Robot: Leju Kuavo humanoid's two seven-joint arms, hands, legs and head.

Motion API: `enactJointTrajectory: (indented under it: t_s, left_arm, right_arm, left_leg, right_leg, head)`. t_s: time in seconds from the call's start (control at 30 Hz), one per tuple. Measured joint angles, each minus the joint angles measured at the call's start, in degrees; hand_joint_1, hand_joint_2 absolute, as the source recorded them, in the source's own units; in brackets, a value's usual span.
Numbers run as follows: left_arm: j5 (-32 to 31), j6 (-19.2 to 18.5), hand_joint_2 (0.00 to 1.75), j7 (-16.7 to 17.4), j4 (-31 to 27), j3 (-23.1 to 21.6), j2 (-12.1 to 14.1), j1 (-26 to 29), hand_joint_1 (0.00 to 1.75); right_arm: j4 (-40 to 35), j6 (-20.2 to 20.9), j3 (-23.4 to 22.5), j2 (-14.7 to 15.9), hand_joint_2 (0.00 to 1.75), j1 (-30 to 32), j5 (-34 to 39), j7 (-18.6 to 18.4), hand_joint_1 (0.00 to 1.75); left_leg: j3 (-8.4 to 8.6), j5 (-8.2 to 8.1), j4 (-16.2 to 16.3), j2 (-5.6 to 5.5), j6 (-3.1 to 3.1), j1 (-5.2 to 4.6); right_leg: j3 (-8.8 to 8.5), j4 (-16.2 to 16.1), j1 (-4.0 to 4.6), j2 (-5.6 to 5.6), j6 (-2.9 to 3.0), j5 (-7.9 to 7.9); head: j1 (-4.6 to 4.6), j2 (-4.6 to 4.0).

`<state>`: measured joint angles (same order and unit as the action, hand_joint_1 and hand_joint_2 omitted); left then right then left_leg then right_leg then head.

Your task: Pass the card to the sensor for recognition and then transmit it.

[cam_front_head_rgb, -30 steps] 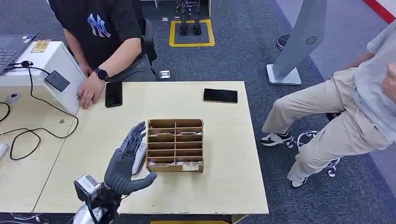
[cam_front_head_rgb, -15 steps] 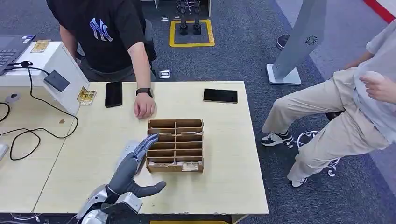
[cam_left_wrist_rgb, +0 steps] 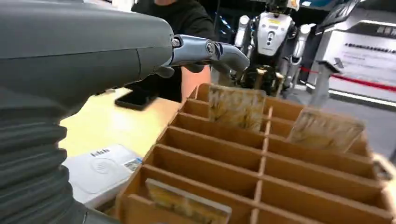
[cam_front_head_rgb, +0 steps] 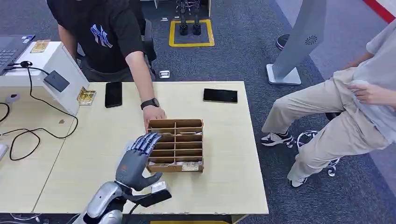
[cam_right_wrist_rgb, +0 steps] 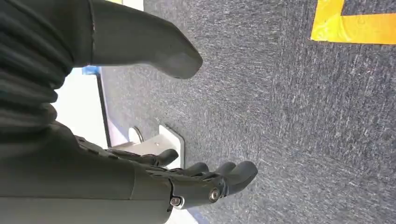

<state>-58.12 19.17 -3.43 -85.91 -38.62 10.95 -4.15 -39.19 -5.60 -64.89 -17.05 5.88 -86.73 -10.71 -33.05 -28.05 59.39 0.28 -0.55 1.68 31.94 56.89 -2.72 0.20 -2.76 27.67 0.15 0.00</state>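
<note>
A wooden divided box stands mid-table with several cards upright in its slots, such as one at the near edge. In the left wrist view the cards lean in the box compartments. My left hand hovers at the box's left edge, its fingers stretched out over the slots and holding nothing. A white sensor pad lies on the table beside the box, under my hand. My right hand hangs with its fingers apart above grey carpet.
A person in a black shirt reaches a hand to the box's far-left corner. A loose card lies by the white stand with a dark reader. Two phones lie at the far edge. Another person sits right.
The person's hand left the phone area, a card now lies by the white stand, and that hand reached the box's far corner. My left hand turned and came down at the box's left edge.
</note>
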Motion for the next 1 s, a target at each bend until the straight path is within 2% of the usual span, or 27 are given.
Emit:
enactJointTrajectory:
  t_s: [0.13,0.27,0.43,0.47,0.7,0.83,1.0]
  left_arm:
    - [-5.0,1.8,1.75,3.0,3.4,-1.5,-0.2,-0.9,0.0]
    - [-6.8,1.9,1.75,4.2,5.4,-2.6,-0.7,-1.4,0.0]
    - [-8.9,3.8,1.75,4.9,7.4,-3.5,-1.4,-1.8,0.0]
    - [-9.3,4.4,1.75,4.9,7.8,-3.6,-1.5,-1.8,1.75]
    - [-9.5,9.5,1.75,2.5,9.4,-4.0,-1.9,-1.9,1.75]
    - [-9.0,11.0,1.75,1.1,9.8,-4.0,-1.9,-1.9,1.75]
    - [-12.1,12.7,1.75,1.2,10.6,-4.4,-2.3,-2.5,1.75]
  right_arm:
    - [-0.1,0.0,0.0,0.0,1.75,0.0,0.0,-0.2,0.0]
    - [-0.1,0.0,0.0,0.0,1.75,0.0,0.0,-0.2,0.0]
    - [-0.1,0.0,0.0,0.0,1.75,0.0,0.0,-0.1,0.0]
    - [-0.1,-0.1,0.0,0.0,1.75,0.0,0.0,-0.1,0.0]
    - [-0.1,-0.6,0.0,0.0,1.75,0.0,0.0,0.2,0.0]
    - [0.1,-1.0,0.1,0.0,1.75,0.0,0.0,0.4,0.0]
    - [0.5,-1.5,1.0,0.2,1.75,0.1,0.0,0.6,0.0]
  left_leg:
    - [-0.01,0.0,0.0,0.0,0.0,0.0]
    - [-0.01,0.0,0.0,0.0,0.0,0.0]
    - [-0.01,0.0,0.0,0.0,0.0,0.0]
    - [-0.01,0.0,0.0,0.0,0.0,0.0]
    - [-0.01,0.0,0.0,0.0,0.0,0.0]
    - [-0.02,0.0,0.0,0.0,0.0,0.0]
    - [-0.01,0.0,0.0,0.0,0.0,0.0]
  right_leg:
    - [0.01,0.0,0.0,0.0,0.0,0.0]
    - [0.02,0.0,0.0,0.0,0.0,0.0]
    - [0.02,0.0,0.0,0.0,0.0,0.0]
    - [0.02,0.0,0.0,0.0,0.0,0.0]
    - [0.02,0.0,0.0,0.0,0.0,0.0]
    - [0.02,0.0,0.0,0.0,0.0,0.0]
    - [0.02,0.0,0.0,0.0,0.0,0.0]
  head:
    - [0.0,0.0]
    - [-0.02,0.0]
    - [0.0,0.0]
    - [0.0,0.0]
    - [0.0,0.0]
    - [-0.02,0.0]
    - [0.0,0.0]
